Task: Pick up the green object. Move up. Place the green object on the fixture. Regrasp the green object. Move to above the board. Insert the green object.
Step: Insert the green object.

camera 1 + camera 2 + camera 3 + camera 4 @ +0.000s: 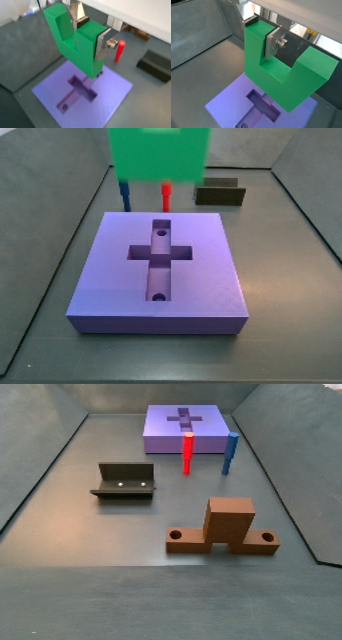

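the gripper (91, 31) itself is mostly cut off: both wrist views show only its silver finger plates and dark pads, and in a side view nothing of it can be made out above the green object (158, 154), whose top runs out of the picture. the green u-shaped piece there is blurred, so its prongs cannot be told apart. in the side view that looks from the wooden stand's end, neither the gripper nor the green object appears at all.

in both wrist views the gripper (266, 34) is clamped on one prong of the green object (75, 41), a silver finger (103, 44) pressed flat against the prong's outer face and the second finger sitting in the gap between the two prongs. the free prong sticks out to the side in a wrist view (314, 65). the piece hangs in the air above the board (80, 90), not touching it, over the cross-shaped cutout (80, 86).

the board (160, 268) is a purple slab lying on the grey floor, with a round hole at each end of the cross's long arm. just beyond its far edge stand a thin red peg (166, 196) and a thin blue peg (124, 195), partly hidden behind the green piece. the fixture (221, 194) sits further right, well apart from the board. a brown wooden stand (229, 528) is near the camera in a side view, with the fixture (124, 481) to its left.
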{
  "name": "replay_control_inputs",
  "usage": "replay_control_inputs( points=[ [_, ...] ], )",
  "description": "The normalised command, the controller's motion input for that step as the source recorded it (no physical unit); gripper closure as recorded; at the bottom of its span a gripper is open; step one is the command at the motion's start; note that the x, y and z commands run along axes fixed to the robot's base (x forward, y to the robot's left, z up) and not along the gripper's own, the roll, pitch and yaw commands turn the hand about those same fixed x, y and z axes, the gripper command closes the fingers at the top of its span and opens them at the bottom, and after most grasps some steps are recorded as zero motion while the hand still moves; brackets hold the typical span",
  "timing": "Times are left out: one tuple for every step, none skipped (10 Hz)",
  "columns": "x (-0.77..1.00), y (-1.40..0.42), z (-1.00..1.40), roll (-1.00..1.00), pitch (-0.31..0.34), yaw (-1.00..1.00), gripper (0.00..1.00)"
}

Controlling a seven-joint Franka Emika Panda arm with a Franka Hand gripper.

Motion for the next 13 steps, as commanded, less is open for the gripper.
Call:
replay_control_inputs(
  points=[
    [0.33, -0.27, -0.8, -0.07, -0.22, 0.0, 1.0],
    [0.14, 0.0, -0.71, -0.07, -0.22, 0.0, 1.0],
    [0.09, 0.0, -0.69, -0.02, -0.203, 0.0, 1.0],
    [0.11, 0.0, -0.67, -0.01, -0.196, 0.0, 1.0],
    [0.03, 0.01, -0.72, -0.03, -0.214, 0.0, 1.0],
    [0.05, 0.03, -0.61, -0.08, -0.117, 0.01, 1.0],
    [0.01, 0.0, -0.45, -0.06, -0.071, 0.01, 1.0],
    [0.05, 0.0, -0.37, 0.0, -0.01, 0.04, 1.0],
    [0.0, 0.12, -0.39, 0.03, 0.0, 0.0, 1.0],
    [0.0, 0.16, -0.35, 0.07, 0.0, 0.0, 1.0],
    [-0.02, 0.15, -0.33, 0.07, 0.0, 0.0, 1.0],
    [-0.09, 0.07, -0.29, 0.0, -0.041, 0.0, 1.0],
    [-0.12, 0.0, -0.26, -0.03, -0.079, 0.0, 1.0]
  ],
)
